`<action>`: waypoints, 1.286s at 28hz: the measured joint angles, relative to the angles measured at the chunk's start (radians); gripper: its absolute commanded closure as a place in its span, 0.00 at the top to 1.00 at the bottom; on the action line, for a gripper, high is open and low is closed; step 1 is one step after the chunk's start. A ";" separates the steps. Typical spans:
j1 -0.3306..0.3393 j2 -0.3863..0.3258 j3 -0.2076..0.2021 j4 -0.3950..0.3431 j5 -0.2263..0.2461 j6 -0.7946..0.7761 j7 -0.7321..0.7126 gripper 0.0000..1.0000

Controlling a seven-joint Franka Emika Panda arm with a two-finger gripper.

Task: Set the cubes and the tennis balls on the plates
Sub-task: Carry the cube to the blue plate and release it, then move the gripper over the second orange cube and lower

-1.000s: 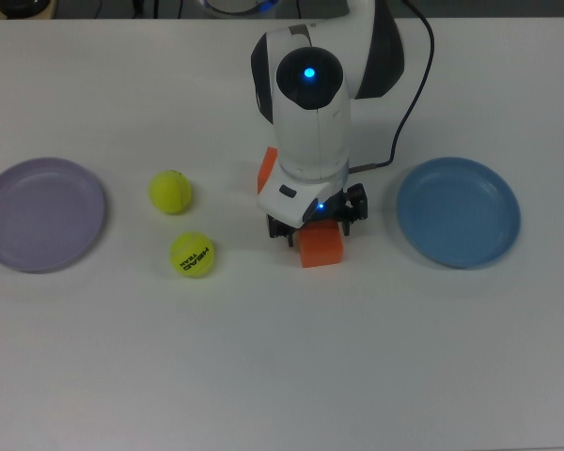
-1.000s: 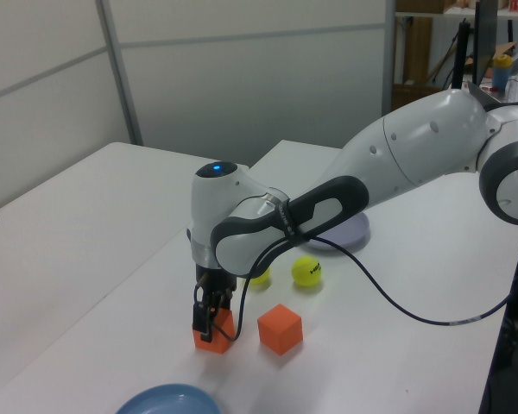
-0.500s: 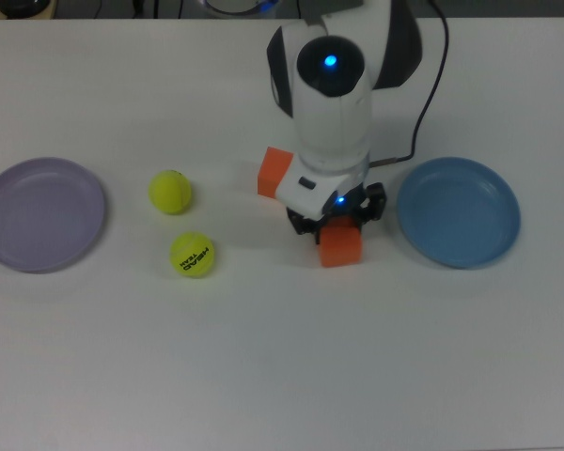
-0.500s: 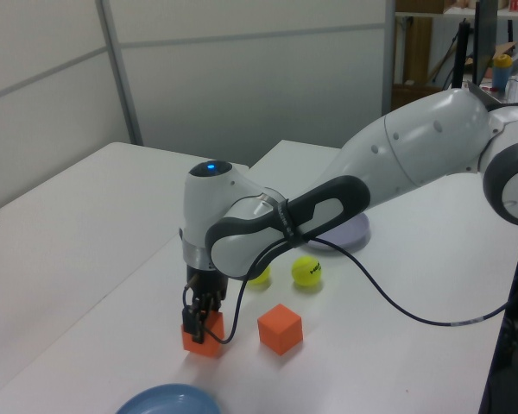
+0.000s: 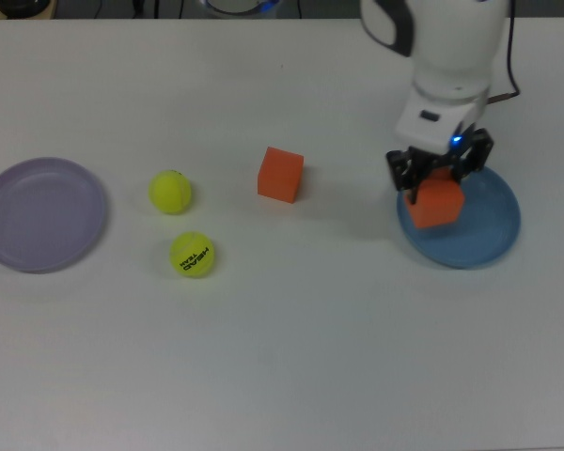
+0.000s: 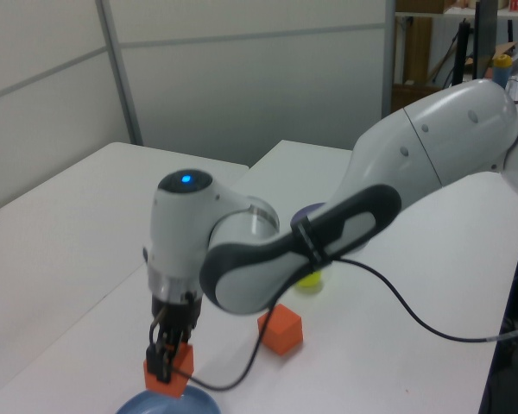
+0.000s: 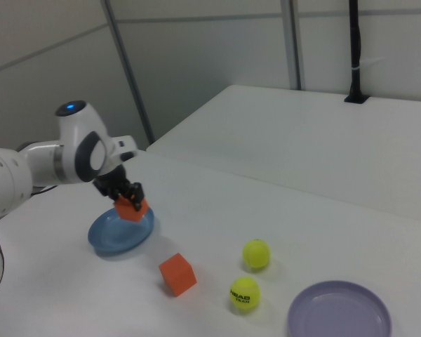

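Going L to R in the top view: pale lavender round plate [image 5: 42,214] is bare at the far L of the white counter [image 5: 282,357]. Just R of it sit the plain fuzzy yellow-green tennis ball [image 5: 170,192] and the lettered yellow-green tennis ball [image 5: 192,255]. The black print looks like "HEAD" w/ a smaller line I can't read. The free matte orange cube [image 5: 281,175] rests mid-counter. At the R, my pincer [image 5: 440,178] is clamped on the second matte orange cube [image 5: 435,204], raised over the L rim of the blue round plate [image 5: 484,235].

To do this well, I think: shift a bit more toward the plate's centre, lower till the cube nearly touches, then let go, so it doesn't tip off the rim.
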 measured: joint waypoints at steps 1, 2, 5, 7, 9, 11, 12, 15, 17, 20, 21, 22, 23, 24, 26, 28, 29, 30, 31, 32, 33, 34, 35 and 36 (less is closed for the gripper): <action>0.005 0.003 0.011 -0.002 -0.017 0.000 0.022 0.00; 0.009 0.006 0.020 -0.003 -0.033 0.000 0.040 0.00; 0.022 0.016 0.041 -0.008 -0.063 0.000 0.079 0.00; 0.031 0.022 0.045 -0.009 -0.069 0.000 0.090 0.00; 0.037 0.028 0.046 -0.010 -0.073 0.000 0.099 0.00; 0.041 0.032 0.046 -0.010 -0.078 0.000 0.105 0.00; 0.042 0.033 0.046 -0.010 -0.080 0.000 0.108 0.17; 0.043 0.040 0.047 -0.010 -0.085 0.000 0.119 1.00; 0.043 0.043 0.046 -0.010 -0.085 0.000 0.130 1.00; 0.043 0.046 0.047 -0.010 -0.085 0.000 0.159 1.00; 0.043 0.047 0.047 -0.010 -0.085 0.000 0.168 1.00; 0.043 0.047 0.047 -0.010 -0.085 0.000 0.176 1.00; 0.043 0.047 0.047 -0.009 -0.085 0.000 0.185 1.00; 0.043 0.047 0.047 -0.009 -0.085 0.000 0.189 1.00; 0.041 0.045 0.046 -0.006 -0.085 0.000 0.199 1.00; 0.038 0.039 0.046 0.003 -0.083 0.000 0.207 1.00; 0.035 0.034 0.046 0.006 -0.081 0.000 0.210 1.00; 0.031 0.026 0.046 0.008 -0.075 -0.005 0.212 1.00; 0.025 0.017 0.045 0.010 -0.069 -0.018 0.213 1.00; 0.018 0.007 0.045 0.012 -0.062 -0.037 0.213 1.00; 0.010 -0.005 0.044 0.013 -0.057 -0.059 0.213 1.00; -0.004 -0.023 0.044 0.014 -0.051 -0.093 0.213 1.00; -0.014 -0.036 0.044 0.014 -0.045 -0.115 0.214 1.00; -0.025 -0.050 0.042 0.014 -0.036 -0.138 0.214 1.00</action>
